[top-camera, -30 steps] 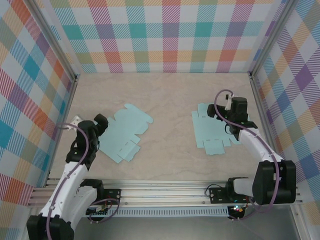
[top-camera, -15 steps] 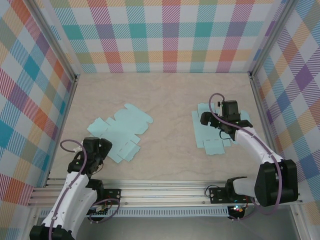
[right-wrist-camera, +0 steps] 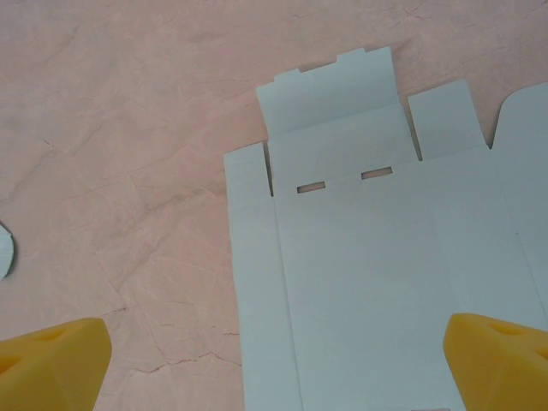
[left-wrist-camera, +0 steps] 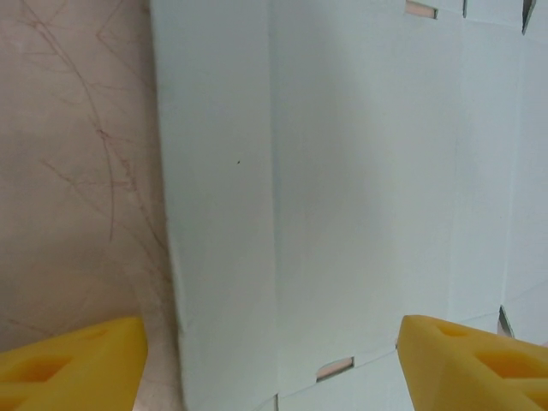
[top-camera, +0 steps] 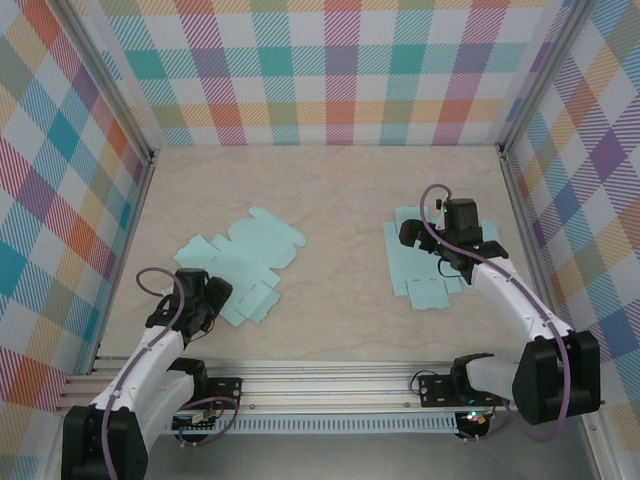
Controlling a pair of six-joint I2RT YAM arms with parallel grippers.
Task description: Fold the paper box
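Fingertips nearest me: my left pincer [top-camera: 208, 297] is down at the near-left of the table [top-camera: 340, 200], its yellow foam fingertips [left-wrist-camera: 73, 364] standing apart with nothing clamped between them. One is over bare table and the other over paper, so the near-left edge of the left box blank [top-camera: 245, 260] falls between my jaws. That pale blue sheet lies flat and unfolded, spreading away from this pincer toward the far right, skewed to the table's front edge. In the left wrist view its outer side flap [left-wrist-camera: 218, 197] runs straight ahead of me, its crease in line with my reach. I judge that flap is what the next close must catch, and I cannot tell whether my pads touch the surface yet

Farther back on the other side, my right pincer [top-camera: 448, 243] hovers wide open over the right box blank [top-camera: 418, 280], holding nothing. That sheet lies squarer to the table, its long axis running left to right, and in the right wrist view its tuck tab [right-wrist-camera: 330, 90] with two slots [right-wrist-camera: 311, 187] lies ahead of my fingers. Each arm is nearest its own sheet, and folding has not begun on either
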